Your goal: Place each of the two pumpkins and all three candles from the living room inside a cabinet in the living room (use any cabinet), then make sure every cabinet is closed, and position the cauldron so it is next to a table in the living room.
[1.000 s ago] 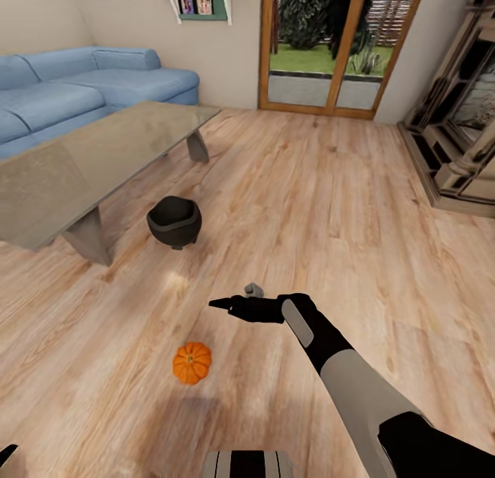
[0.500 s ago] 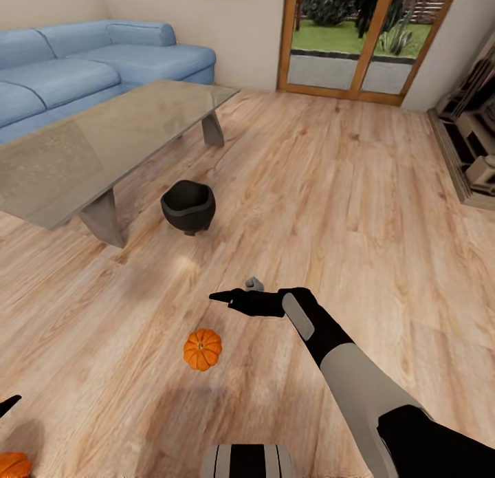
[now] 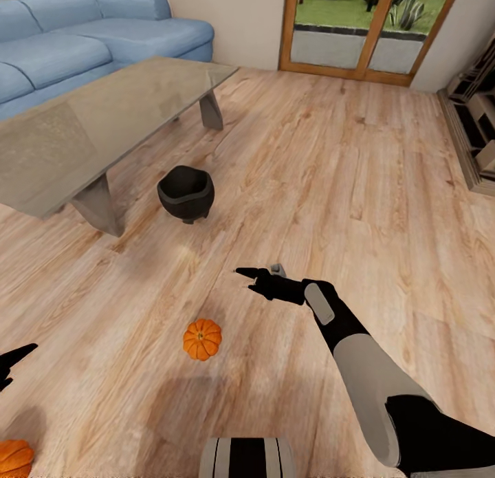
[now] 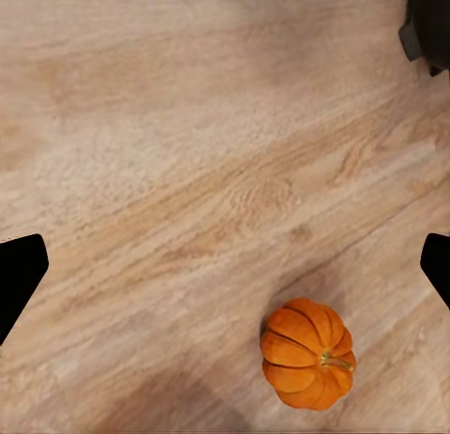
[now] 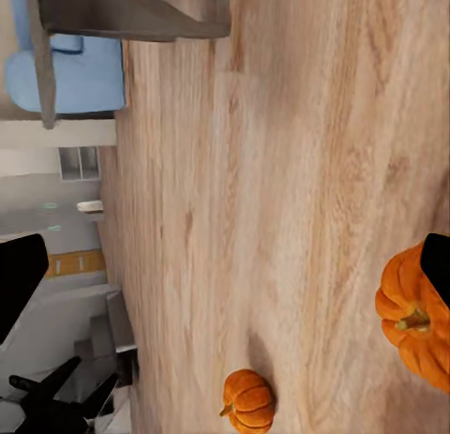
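Observation:
The black round-bellied cauldron (image 3: 185, 192) stands on the wood floor just off the glass-topped table (image 3: 103, 127), near its leg. One orange pumpkin (image 3: 202, 338) lies on the floor in front of me. My right gripper (image 3: 251, 278) hovers beyond it and to its right, open and empty. The right wrist view shows both pumpkins: one (image 5: 417, 312) by a fingertip, the other (image 5: 248, 401) farther off. That second pumpkin (image 3: 14, 457) lies at my near left. My left gripper (image 3: 10, 364) hangs open above it, and the left wrist view has the pumpkin (image 4: 307, 352) below the gap between the fingers (image 4: 19, 275).
A blue sofa (image 3: 82, 38) runs behind the table at the far left. A glass patio door (image 3: 364, 34) is in the far wall. A carved fireplace surround (image 3: 478, 127) lines the right edge. Open floor (image 3: 344, 168) stretches ahead and to the right.
The head view has tilted down, bringing the near-left pumpkin and left gripper further in. My right gripper has moved right and away from the middle pumpkin. Cauldron and pumpkins have stayed put.

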